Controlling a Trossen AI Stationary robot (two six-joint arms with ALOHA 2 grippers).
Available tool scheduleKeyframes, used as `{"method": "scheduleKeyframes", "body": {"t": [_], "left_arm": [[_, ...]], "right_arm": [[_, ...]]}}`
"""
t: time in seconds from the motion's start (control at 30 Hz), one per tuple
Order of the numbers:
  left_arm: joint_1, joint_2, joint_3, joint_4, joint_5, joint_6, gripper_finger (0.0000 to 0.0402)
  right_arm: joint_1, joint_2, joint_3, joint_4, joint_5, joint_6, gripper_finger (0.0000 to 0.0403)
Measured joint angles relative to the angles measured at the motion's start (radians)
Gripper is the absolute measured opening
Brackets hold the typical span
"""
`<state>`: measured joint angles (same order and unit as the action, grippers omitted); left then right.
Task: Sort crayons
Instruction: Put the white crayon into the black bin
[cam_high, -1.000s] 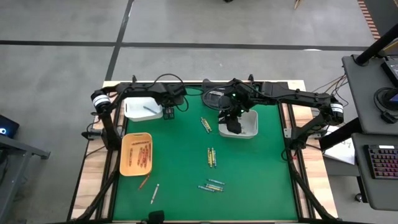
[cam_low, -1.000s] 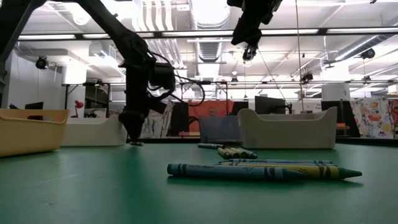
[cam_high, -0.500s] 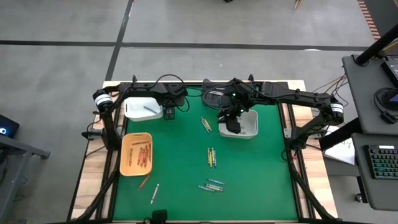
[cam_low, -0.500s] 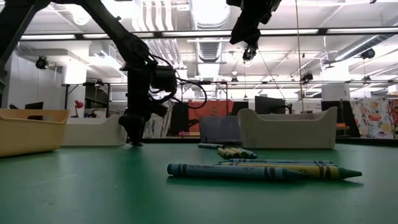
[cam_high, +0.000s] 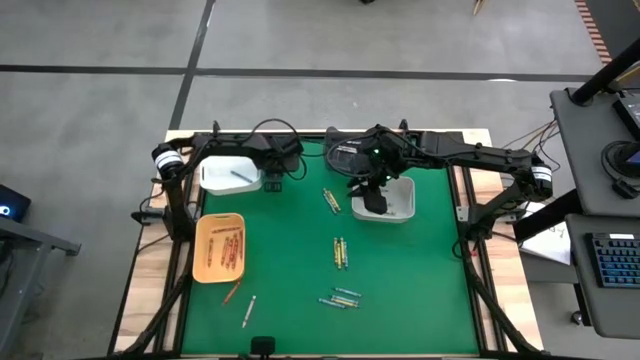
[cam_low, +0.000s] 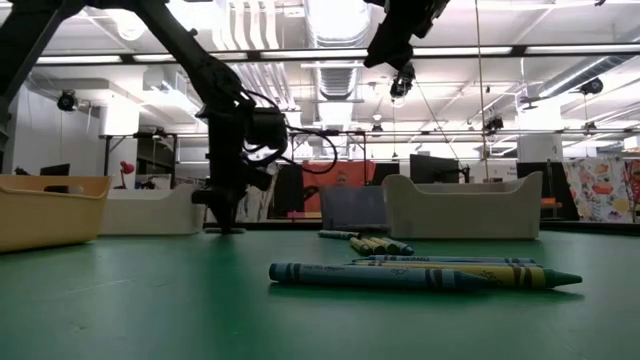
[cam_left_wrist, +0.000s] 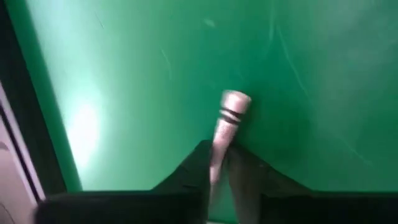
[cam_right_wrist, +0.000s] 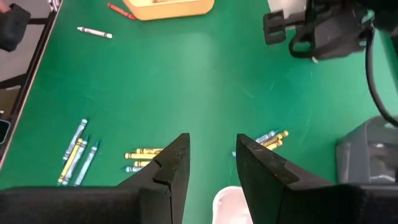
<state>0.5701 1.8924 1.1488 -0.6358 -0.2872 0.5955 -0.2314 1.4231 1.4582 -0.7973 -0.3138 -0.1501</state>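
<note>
A grey-white crayon (cam_left_wrist: 229, 121) is pinched between the left gripper's (cam_high: 271, 181) fingers, low over the green mat (cam_high: 290, 260) just right of the white tray (cam_high: 212, 181) at far left. The right gripper (cam_right_wrist: 209, 163) hangs apart and empty above the white bin (cam_high: 405, 205) — loose crayons (cam_high: 341, 252) lie mid-mat, and more fill the orange tray (cam_high: 203, 250).

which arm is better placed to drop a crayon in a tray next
Left, probably. Its tool is shut on a grey crayon, low over the mat beside the white tray. The right tool is open and empty above the other white tray.
</note>
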Motion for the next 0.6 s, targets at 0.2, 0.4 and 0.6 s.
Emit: {"method": "scheduleKeyframes", "body": {"t": [0.2,0.4,0.6], "left_arm": [[0.002,-0.022,0.000,0.043,0.047,0.001,0.0008],[0.003,-0.134,0.001,0.051,0.149,-0.128,0.0002],[-0.010,-0.292,-0.001,0.120,0.384,-0.290,0.0001]], "right_arm": [[0.000,0.000,0.000,0.004,0.000,-0.034,0.0118],[0.000,0.000,-0.013,0.004,0.000,-0.043,0.0118],[0.000,0.000,-0.105,0.077,0.000,-0.019,0.0118]]}}
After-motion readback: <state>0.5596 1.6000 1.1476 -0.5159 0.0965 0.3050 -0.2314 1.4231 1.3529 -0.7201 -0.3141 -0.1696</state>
